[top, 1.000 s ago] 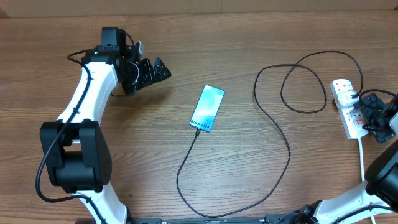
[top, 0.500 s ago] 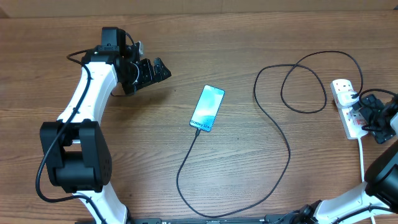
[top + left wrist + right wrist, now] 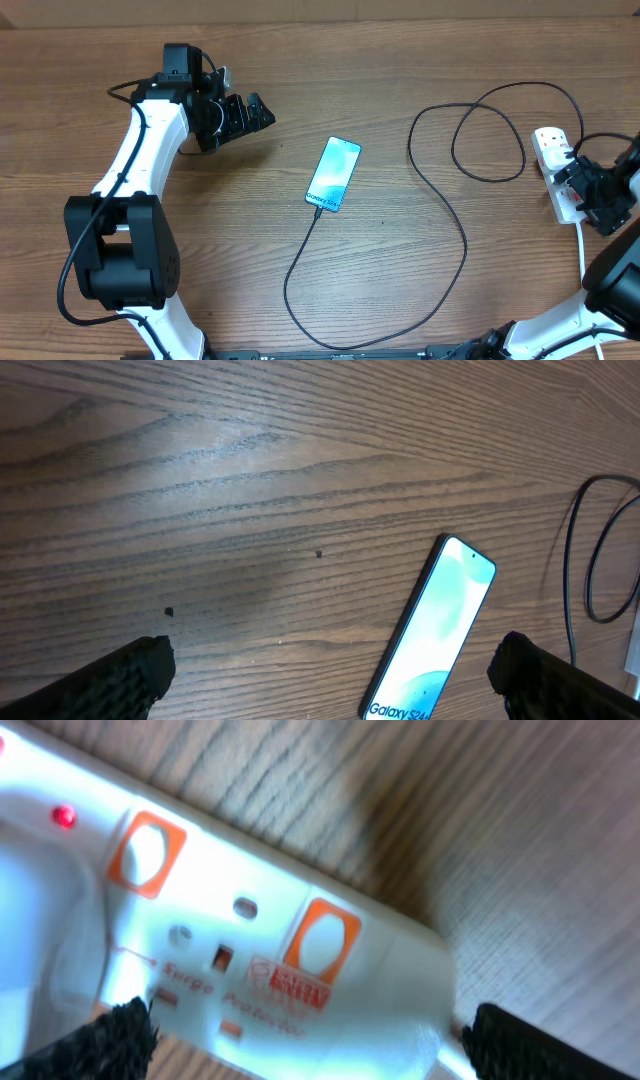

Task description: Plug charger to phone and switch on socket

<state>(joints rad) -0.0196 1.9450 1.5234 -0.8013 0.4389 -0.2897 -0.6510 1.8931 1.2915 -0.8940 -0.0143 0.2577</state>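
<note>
Wood-grain table [image 3: 230, 250], two arms at work. The phone [image 3: 334, 173] lies face up near the middle, tilted. The charger [image 3: 463, 240] meets its lower edge. We judge the connector seated, though the joint is too small to confirm. The black cable runs in slack loops across to the socket [image 3: 548, 142] at the table's right edge.

The left gripper [image 3: 255, 112] hovers well apart from the phone, fingers spread, holding nothing. The right gripper [image 3: 310, 1030] sits low over the socket, fingers spread to either side of the white body, gripping nothing. The wrist view is blurred, so we cannot tell whether it touches. That view shows two orange-framed switches [image 3: 322, 937] and a small red light [image 3: 65, 817]. We cannot tell which outlet the light belongs to.

Risks, as we judge them:
- The switches sit close together, so a slightly offset finger could press the wrong one.
- A glancing push could slide the power strip on the smooth wood instead of rocking the switch.
- A large enough slide would tug the cable, though the loops give slack before the phone end is strained.
</note>
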